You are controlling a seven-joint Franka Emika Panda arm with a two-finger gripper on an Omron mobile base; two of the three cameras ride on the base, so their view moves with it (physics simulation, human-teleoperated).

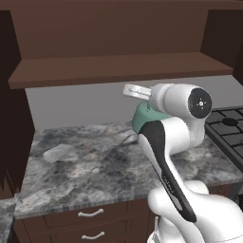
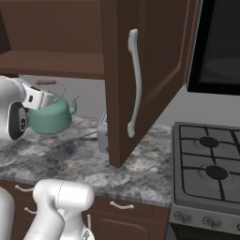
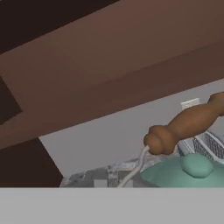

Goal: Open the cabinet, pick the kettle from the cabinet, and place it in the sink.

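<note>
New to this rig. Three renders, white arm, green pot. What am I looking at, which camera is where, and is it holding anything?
It is a simulated kitchen with a white robot arm on a base that can drive. Two pictures come from cameras on that base, behind the arm to its left and right. The third looks along the hand itself.

The dark brown wooden wall cabinet is open; its door with the long silver handle swings out in the right base view. The small teal-green rounded kettle is out of it, above the grey marbled counter; whether it touches the stone is unclear. A grey boxy toaster stands behind the door, and a black gas stove is to the right.

The gripper is shut, apparently on the kettle's wire handle with its brown wooden grip.
</note>
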